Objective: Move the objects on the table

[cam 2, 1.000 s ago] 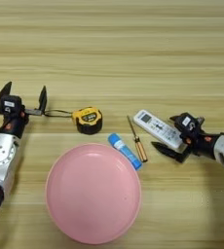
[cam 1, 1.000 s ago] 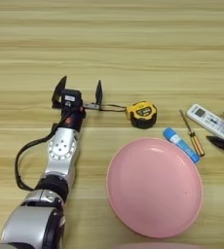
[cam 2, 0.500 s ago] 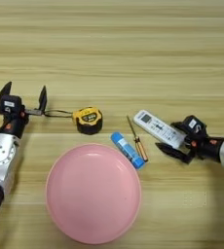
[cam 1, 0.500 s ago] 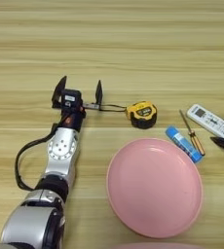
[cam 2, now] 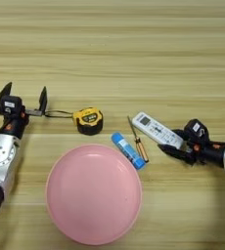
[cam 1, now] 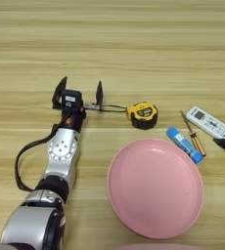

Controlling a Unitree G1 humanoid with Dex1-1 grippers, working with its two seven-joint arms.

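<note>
The yellow-and-black tape measure (cam 1: 143, 114) lies on the wooden table (cam 1: 134, 44), left of centre. Its black loop strap (cam 1: 113, 108) stretches left and ends at the right finger of my left gripper (cam 1: 80, 93). That gripper rests on the table, open, with nothing between its fingers. The white remote (cam 2: 156, 130) lies slanted at the right. My right gripper (cam 2: 178, 141) is closed on the remote's lower right end, one finger on each side of that end.
A large pink plate (cam 2: 92, 195) fills the near middle. A blue tube (cam 2: 127, 150) and a small screwdriver (cam 2: 138, 141) lie between the plate and the remote. The rim of another pink thing (cam 1: 153, 246) shows at the bottom edge.
My right gripper has drawn back a little to the right and toward me along the remote. The left arm and tape measure stay where they were, but the remote has shifted slightly.
</note>
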